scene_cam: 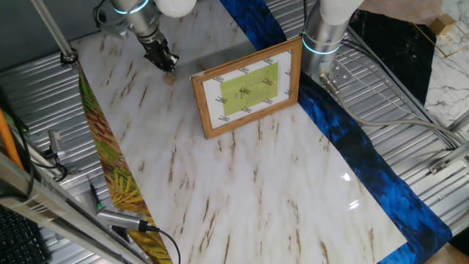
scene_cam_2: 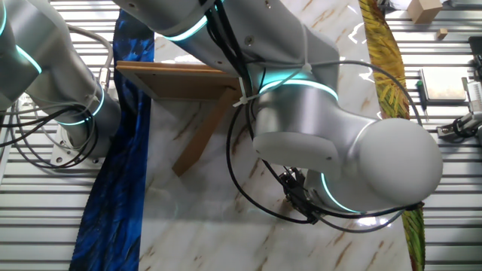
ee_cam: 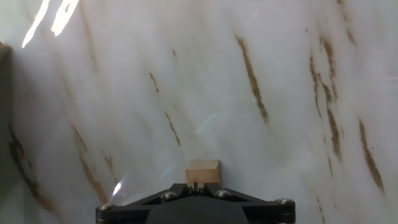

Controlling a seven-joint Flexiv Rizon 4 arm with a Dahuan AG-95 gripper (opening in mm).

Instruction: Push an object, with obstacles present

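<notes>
Block (ee_cam: 203, 172) | touching closed gripper (ee_cam: 196, 186) tips | on marble table (ee_cam: 249, 74)

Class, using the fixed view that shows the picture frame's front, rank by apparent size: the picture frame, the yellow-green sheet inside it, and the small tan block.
1. Picture frame
2. Yellow-green sheet, lying wholly inside the frame
3. Tan block, by far the smallest

No legible text; print on the framed sheet (scene_cam: 248, 89) too small.
</notes>
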